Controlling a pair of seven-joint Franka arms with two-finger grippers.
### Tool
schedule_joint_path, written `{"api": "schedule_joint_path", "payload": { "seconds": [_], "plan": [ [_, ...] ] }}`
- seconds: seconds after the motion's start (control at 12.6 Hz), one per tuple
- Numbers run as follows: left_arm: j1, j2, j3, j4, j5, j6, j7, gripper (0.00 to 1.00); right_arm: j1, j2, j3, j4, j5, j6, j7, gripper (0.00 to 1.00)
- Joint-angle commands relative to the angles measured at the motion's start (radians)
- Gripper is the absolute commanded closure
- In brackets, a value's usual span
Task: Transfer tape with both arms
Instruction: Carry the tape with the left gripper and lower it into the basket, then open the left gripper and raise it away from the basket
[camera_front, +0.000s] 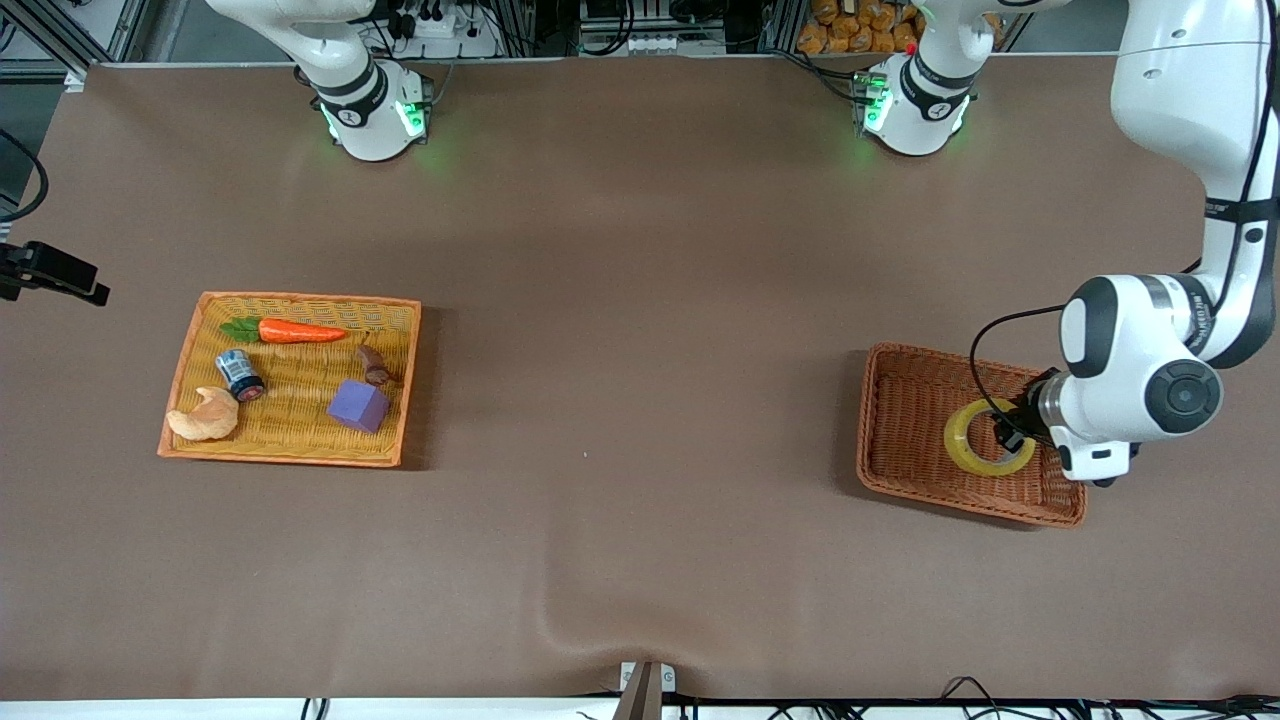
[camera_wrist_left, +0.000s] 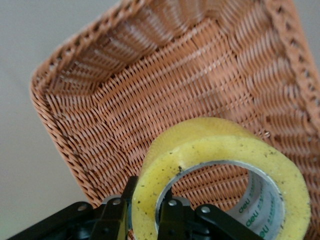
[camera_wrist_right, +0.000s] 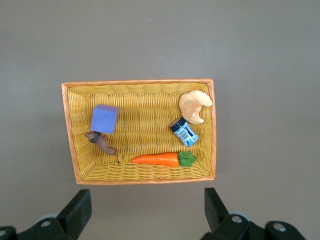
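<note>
The tape (camera_front: 960, 443) is a yellow ring with a grey-white core and sits inside the brown wicker basket (camera_front: 900, 420) at the left arm's end of the table. My left gripper (camera_front: 1010, 432) reaches into that basket and is shut on the tape. In the left wrist view one finger (camera_wrist_left: 125, 200) presses the outside of the tape (camera_wrist_left: 220, 150) and the other sits inside its core, with my left gripper (camera_wrist_left: 148, 200) pinching the wall. My right gripper (camera_wrist_right: 147, 205) hangs open and empty, high over bare table beside the yellow basket (camera_wrist_right: 140, 82). It is at the far left edge of the front view.
The yellow basket (camera_front: 300, 298) at the right arm's end holds a carrot (camera_front: 300, 331), a blue-and-white can (camera_front: 240, 373), a croissant (camera_front: 205, 417), a purple block (camera_front: 358, 405) and a small brown piece (camera_front: 373, 366). Brown cloth covers the table between the two baskets.
</note>
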Motion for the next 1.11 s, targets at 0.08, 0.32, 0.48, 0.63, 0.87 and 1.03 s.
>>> {"api": "schedule_joint_path", "payload": {
  "seconds": [0.08, 0.32, 0.48, 0.63, 0.87, 1.03],
  "plan": [
    [0.002, -0.061, -0.012, -0.043, 0.016, 0.016, 0.020, 0.00, -0.015, 0.008, 0.016, 0.023, 0.012, -0.013, 0.010, 0.00],
    [0.022, -0.167, -0.010, -0.037, 0.012, 0.005, 0.164, 0.00, -0.019, 0.008, 0.017, 0.023, 0.012, -0.012, 0.008, 0.00],
    [0.025, -0.236, -0.010, -0.025, 0.012, 0.003, 0.232, 0.00, -0.015, 0.008, 0.017, 0.021, 0.012, -0.013, 0.002, 0.00],
    [0.022, -0.307, -0.012, -0.028, 0.012, -0.039, 0.342, 0.00, -0.019, 0.008, 0.017, 0.021, 0.012, -0.013, 0.000, 0.00],
    [0.024, -0.405, -0.026, -0.025, -0.032, -0.127, 0.518, 0.00, -0.019, 0.008, 0.017, 0.023, 0.011, -0.012, 0.004, 0.00],
    [0.022, -0.468, -0.026, -0.025, -0.065, -0.174, 0.601, 0.00, -0.018, 0.008, 0.016, 0.023, 0.011, -0.013, 0.000, 0.00]
  ]
}}
